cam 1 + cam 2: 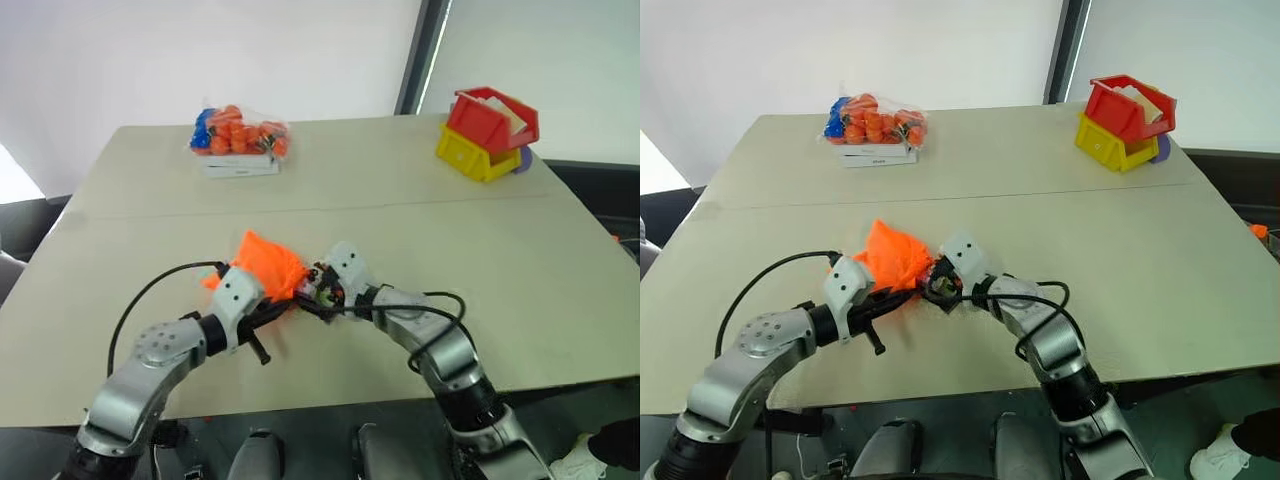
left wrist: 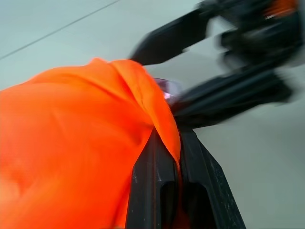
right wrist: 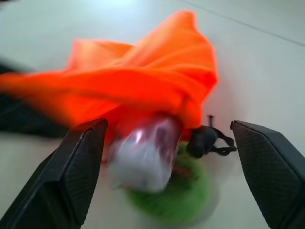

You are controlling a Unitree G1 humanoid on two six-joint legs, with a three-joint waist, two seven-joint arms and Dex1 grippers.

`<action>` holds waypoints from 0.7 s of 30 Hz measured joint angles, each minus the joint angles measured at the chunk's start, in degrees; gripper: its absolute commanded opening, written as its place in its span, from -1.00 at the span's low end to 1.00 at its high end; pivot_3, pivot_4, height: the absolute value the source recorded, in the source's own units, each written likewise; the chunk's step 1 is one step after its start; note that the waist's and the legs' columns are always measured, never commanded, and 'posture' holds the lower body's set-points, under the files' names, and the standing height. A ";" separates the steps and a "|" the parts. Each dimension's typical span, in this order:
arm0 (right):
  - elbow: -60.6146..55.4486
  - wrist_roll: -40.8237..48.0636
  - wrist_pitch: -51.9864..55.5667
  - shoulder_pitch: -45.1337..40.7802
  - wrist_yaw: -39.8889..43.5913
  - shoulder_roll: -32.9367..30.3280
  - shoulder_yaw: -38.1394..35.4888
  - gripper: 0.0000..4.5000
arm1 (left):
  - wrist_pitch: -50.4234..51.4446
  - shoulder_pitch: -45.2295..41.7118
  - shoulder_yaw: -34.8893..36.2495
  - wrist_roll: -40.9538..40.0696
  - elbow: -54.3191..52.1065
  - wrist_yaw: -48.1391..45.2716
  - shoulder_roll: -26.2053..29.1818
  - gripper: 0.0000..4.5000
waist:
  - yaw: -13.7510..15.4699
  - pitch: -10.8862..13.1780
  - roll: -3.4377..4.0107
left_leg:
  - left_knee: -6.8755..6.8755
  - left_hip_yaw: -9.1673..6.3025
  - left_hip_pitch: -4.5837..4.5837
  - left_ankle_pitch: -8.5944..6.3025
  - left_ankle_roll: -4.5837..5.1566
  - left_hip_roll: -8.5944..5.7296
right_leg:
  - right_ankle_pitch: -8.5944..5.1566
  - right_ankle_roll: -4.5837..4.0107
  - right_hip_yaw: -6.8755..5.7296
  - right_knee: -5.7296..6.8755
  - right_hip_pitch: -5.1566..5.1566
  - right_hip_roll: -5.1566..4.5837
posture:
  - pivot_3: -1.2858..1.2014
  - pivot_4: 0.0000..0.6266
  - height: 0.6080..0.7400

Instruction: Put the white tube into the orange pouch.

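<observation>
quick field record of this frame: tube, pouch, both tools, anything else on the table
white tube: partly inside pouch mouth, end sticking out
orange pouch: on table, fabric pinched by left tool
left tool: shut on pouch
right tool: open, fingers either side of tube
bag of orange and blue items: far left
red and yellow bins: far right

Open table (image 1: 560, 300) flanks the orange pouch (image 1: 268, 264); bagged items (image 1: 240, 132) and bins (image 1: 488, 134) stand far back.
</observation>
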 measured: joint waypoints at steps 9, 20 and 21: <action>-2.62 2.70 -1.24 3.95 3.17 -6.71 -2.95 0.97 | -5.91 0.86 4.19 0.01 8.91 -3.82 2.60 -1.00 | -0.08 0.00 0.00 | 0.00 0.06 -0.01 -0.01 -0.01 0.00 | 0.00 -0.01 -0.02 -0.05 -0.12 -0.08 | 0.03 -0.52 1.00; 5.57 -1.66 -7.43 3.68 -0.03 -3.31 -1.06 0.97 | -10.78 0.50 6.42 -0.51 15.21 -5.82 2.81 -1.00 | -0.11 -0.01 -0.01 | -0.03 0.11 -0.01 0.00 -0.01 0.00 | 0.11 -0.17 -0.01 -0.03 -0.10 -0.09 | 0.03 -0.52 1.00; 6.21 -1.62 -7.54 3.37 -0.18 -2.48 -0.98 0.97 | -11.01 0.46 6.43 -0.55 15.37 -5.83 2.70 -1.00 | -0.09 -0.01 -0.01 | -0.02 0.11 -0.02 0.00 -0.01 0.00 | 0.11 -0.17 -0.01 -0.03 -0.10 -0.09 | 0.03 -0.52 1.00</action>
